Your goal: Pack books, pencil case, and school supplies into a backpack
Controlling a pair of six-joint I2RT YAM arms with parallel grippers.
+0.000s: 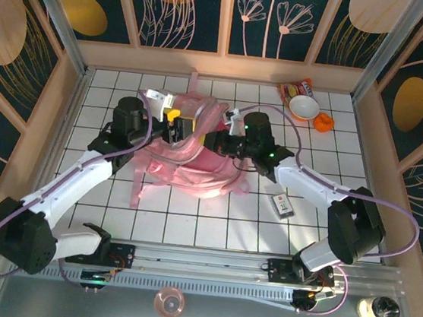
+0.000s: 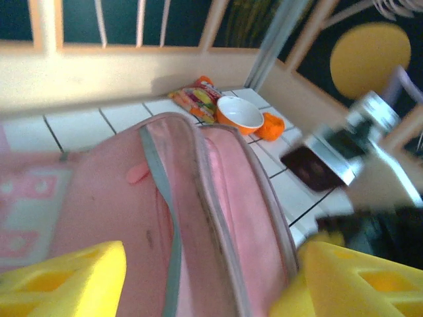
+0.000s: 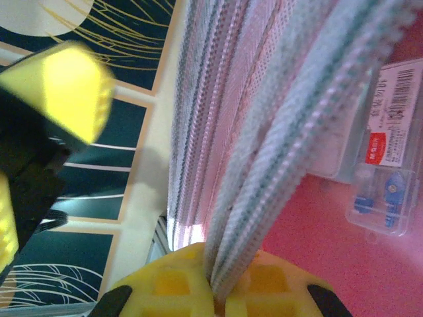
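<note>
The pink backpack (image 1: 187, 172) lies in the middle of the tiled table with both grippers at its top. My left gripper (image 1: 175, 128) is open, and its yellow fingers (image 2: 66, 277) straddle the bag's zipper opening (image 2: 198, 198). My right gripper (image 3: 221, 290) is shut on the backpack's grey zipper edge (image 3: 291, 132) and meets the bag from the right (image 1: 212, 140). Inside the bag, on the pink lining, lies a pale pencil case (image 3: 377, 152) with a barcode label. One of the school supplies, a small dark item (image 1: 283, 205) with a white label, lies on the tiles right of the bag. The books are out of view.
A red-orange snack packet (image 1: 294, 88), a white bowl (image 1: 304, 106) and a small orange object (image 1: 323, 122) sit at the back right by the wall. Wooden walls fence the table on three sides. Bare tiles lie left of and in front of the bag.
</note>
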